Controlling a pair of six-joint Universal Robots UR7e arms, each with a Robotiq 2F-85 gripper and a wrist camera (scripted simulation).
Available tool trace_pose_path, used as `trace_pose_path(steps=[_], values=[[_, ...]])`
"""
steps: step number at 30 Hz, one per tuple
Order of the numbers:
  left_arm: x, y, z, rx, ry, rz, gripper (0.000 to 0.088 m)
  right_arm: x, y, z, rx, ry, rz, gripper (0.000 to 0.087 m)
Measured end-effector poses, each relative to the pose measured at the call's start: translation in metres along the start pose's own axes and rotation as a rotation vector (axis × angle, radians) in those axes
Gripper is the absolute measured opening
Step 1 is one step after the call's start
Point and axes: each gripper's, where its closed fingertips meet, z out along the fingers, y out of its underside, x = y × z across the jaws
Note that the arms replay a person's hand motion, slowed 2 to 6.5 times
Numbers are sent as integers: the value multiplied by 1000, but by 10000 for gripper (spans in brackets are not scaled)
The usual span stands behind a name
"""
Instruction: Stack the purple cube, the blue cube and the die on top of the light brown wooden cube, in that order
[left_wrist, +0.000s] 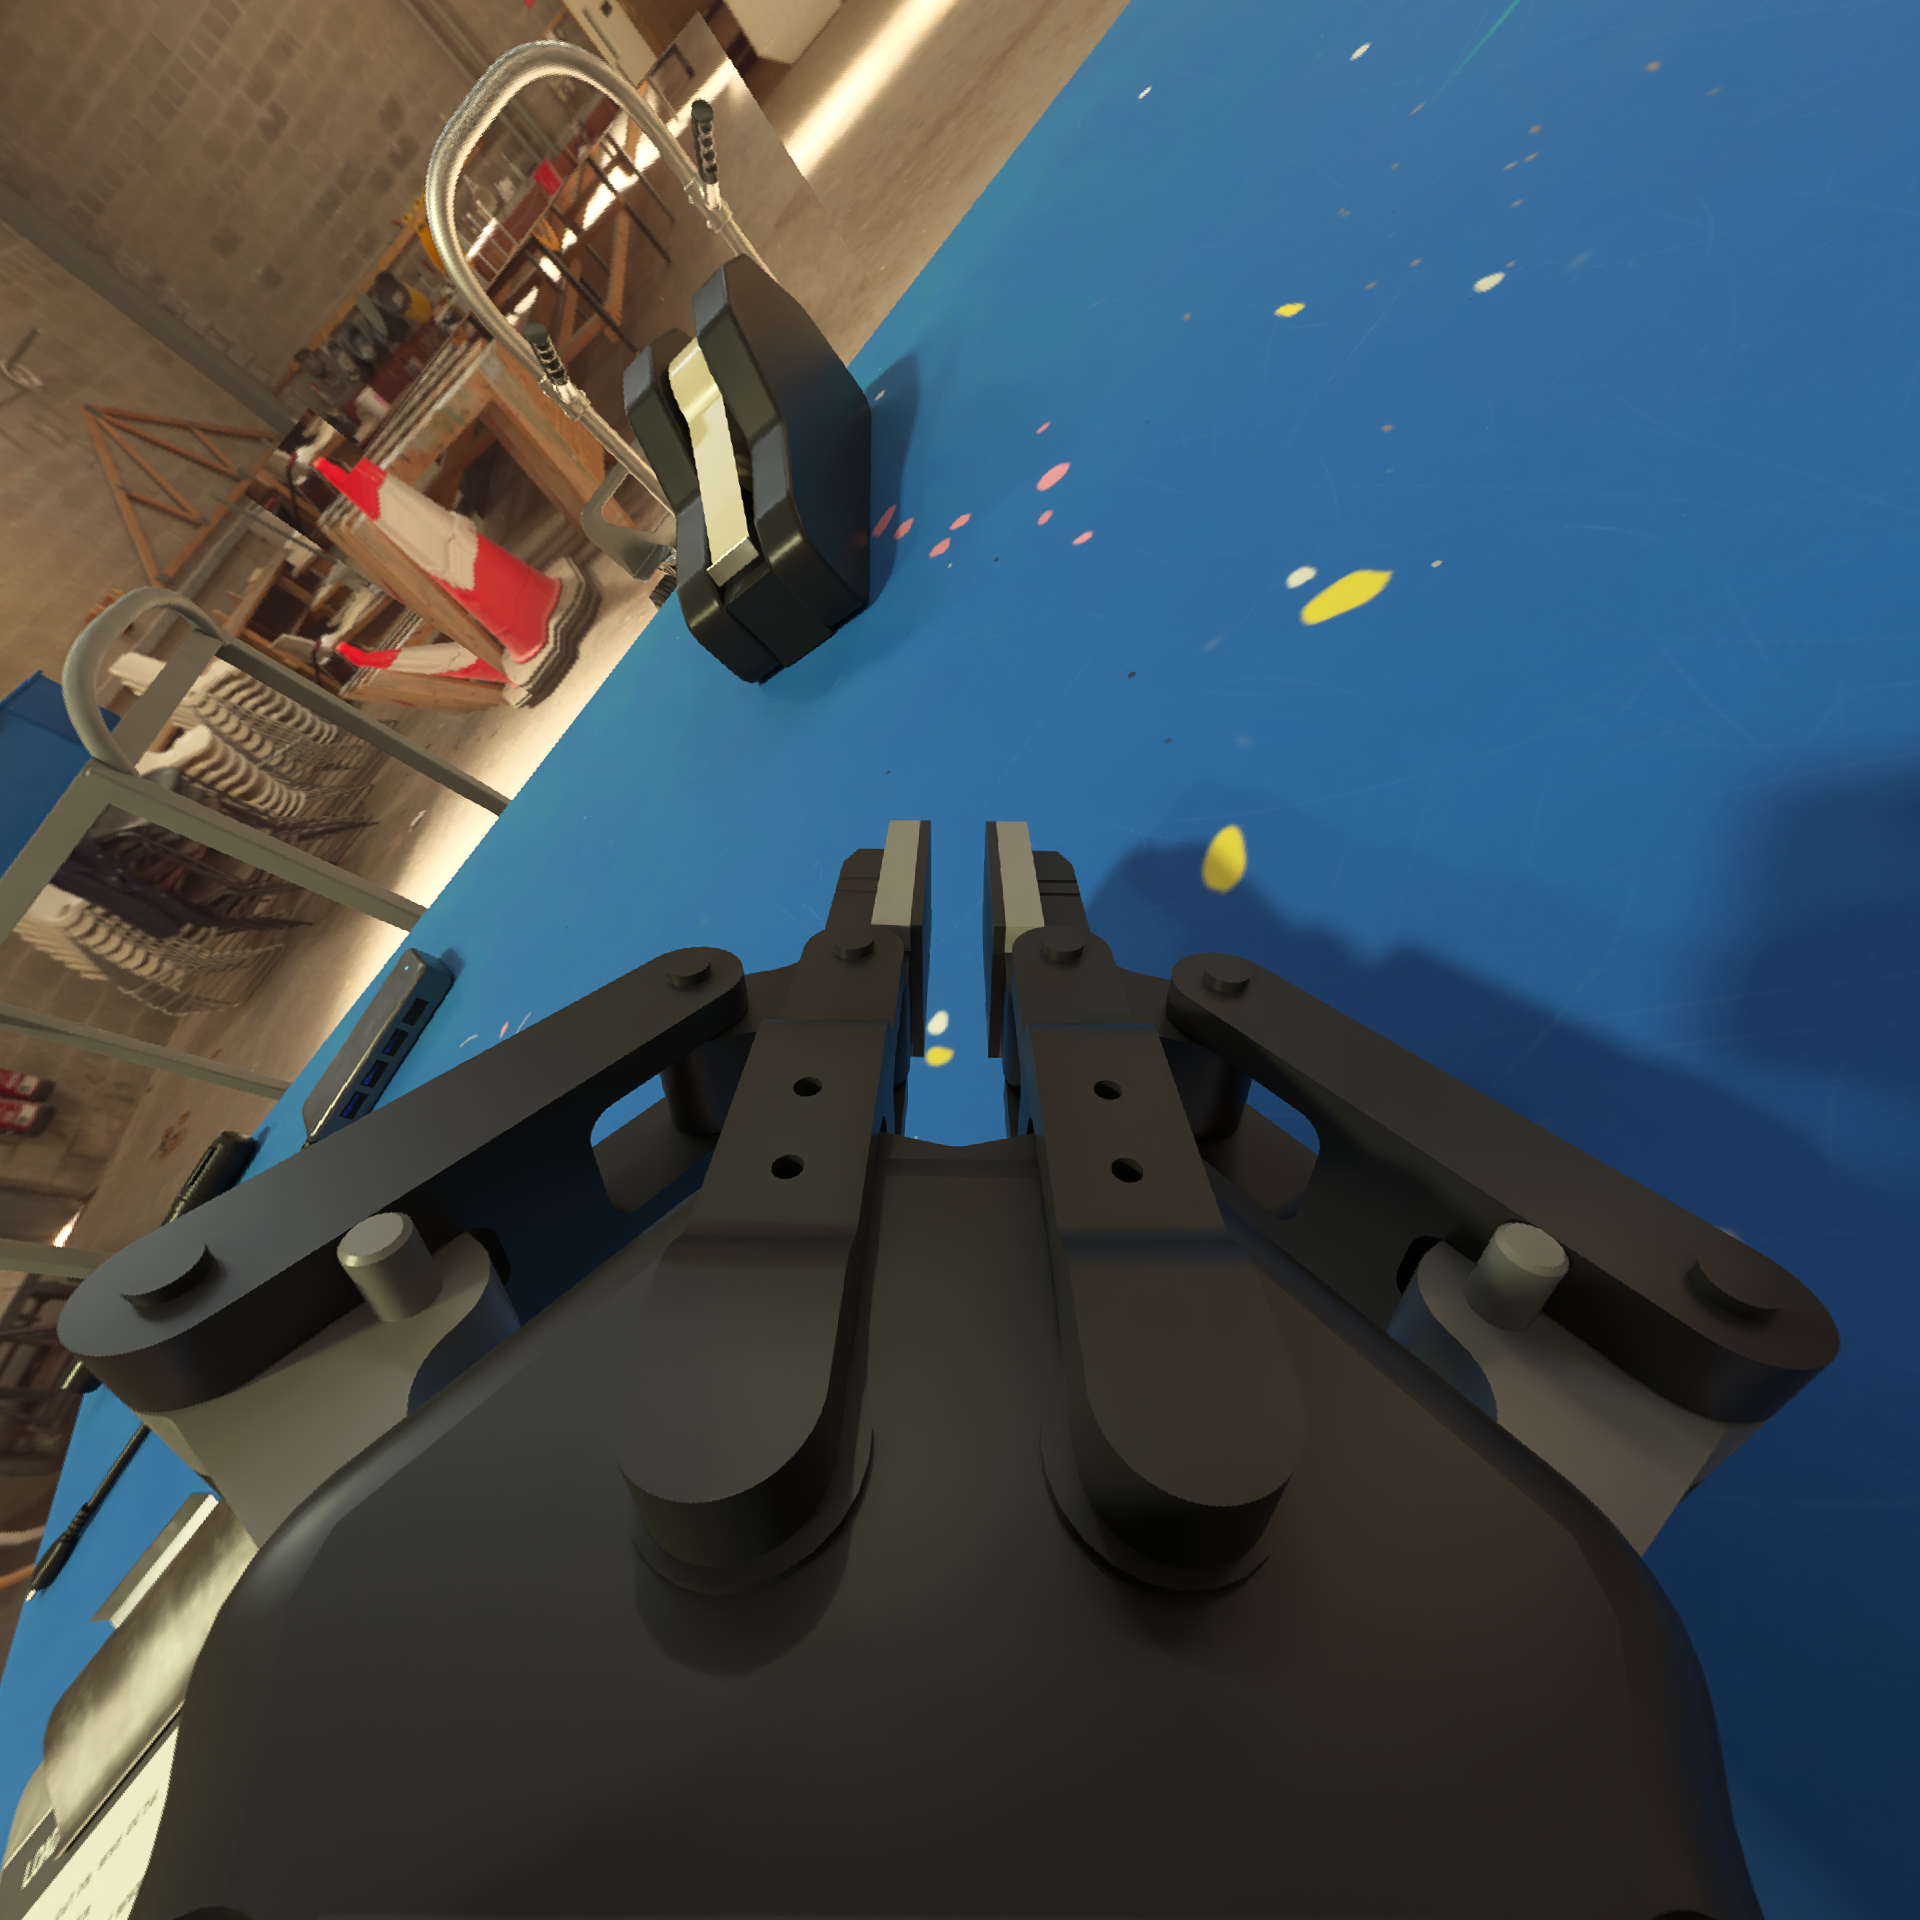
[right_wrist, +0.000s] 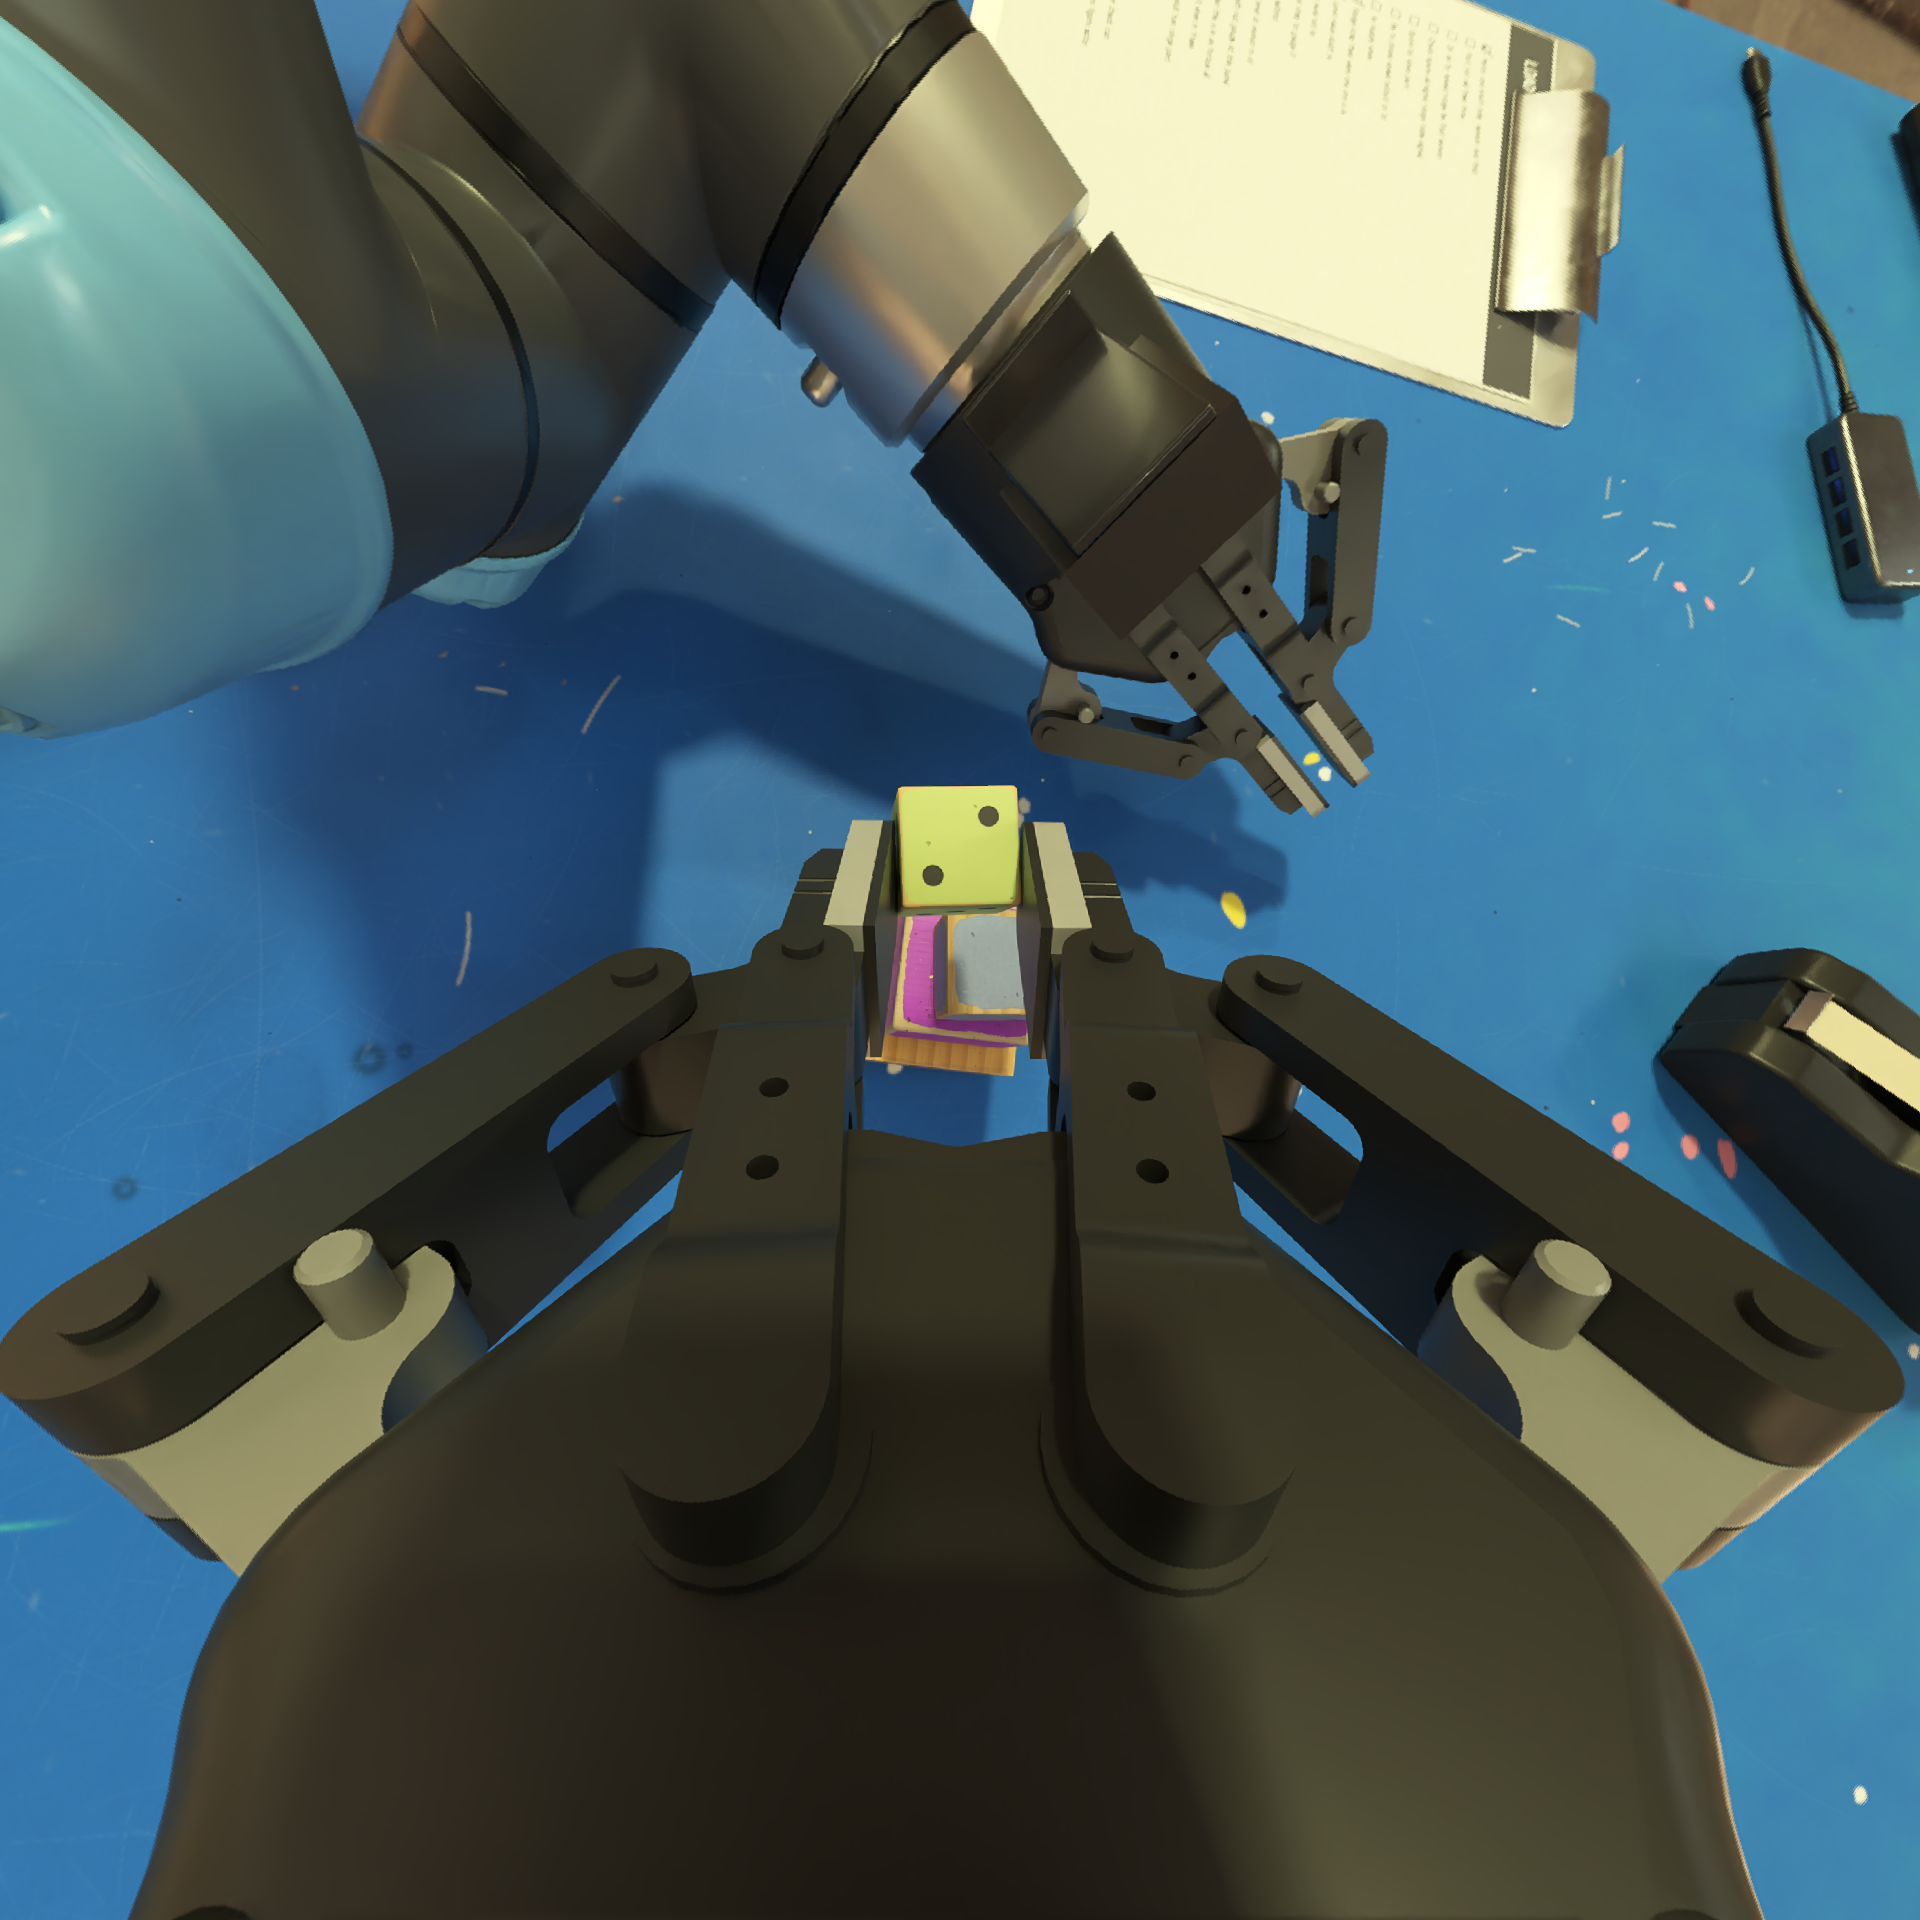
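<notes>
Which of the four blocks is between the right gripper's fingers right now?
The yellow-green die. It sits between the right gripper fingers, above the blue cube, purple cube and wooden cube.

Blue paint-flecked tabletop (left_wrist: 1455, 520) fills right of left wrist view. Upper left: concrete floor (left_wrist: 883, 156), block wall (left_wrist: 208, 156), wooden workbenches (left_wrist: 488, 416), metal shelving (left_wrist: 208, 810), warm light strips.

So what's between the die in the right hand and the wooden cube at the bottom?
In the right wrist view, the blue cube sits directly under the die, then the purple cube, then the wooden cube.
</notes>
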Motion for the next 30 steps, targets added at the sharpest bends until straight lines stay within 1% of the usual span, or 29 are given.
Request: trace_pose_path(steps=[10,15,25,30], values=[[0,-1,1,1,3,-12,92,5,16,6,-61,-13,20,213],[0,-1,1,-2,3,-6,92,6,22,9,-82,-25,26,213],[0,-1,1,0,1,0,93,2,23,13,-85,-50,19,213],[0,-2,0,5,2,-6,93,5,26,14,-98,-42,24,213]])
